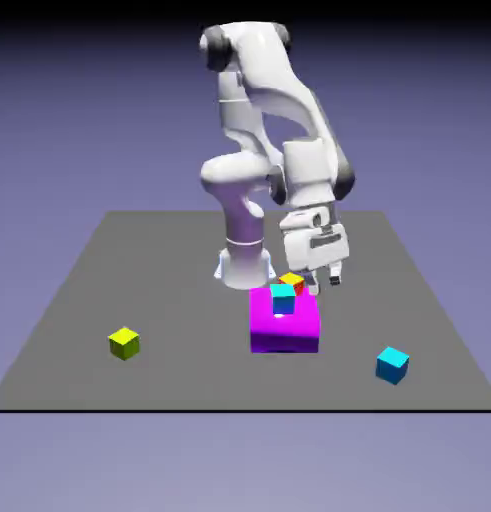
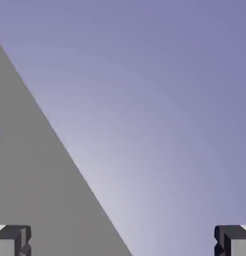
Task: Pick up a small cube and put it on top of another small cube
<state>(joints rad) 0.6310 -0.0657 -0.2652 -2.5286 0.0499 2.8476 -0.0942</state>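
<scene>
The white two-finger gripper has its jaws wide apart, nothing between them. Which of two cyan-blue cubes the task means I cannot tell: one sits on the big magenta block, partly hiding an orange-and-red cube; another lies by the grey table's near corner at the exterior view's right, the yellow-green cube toward the left near corner.
</scene>
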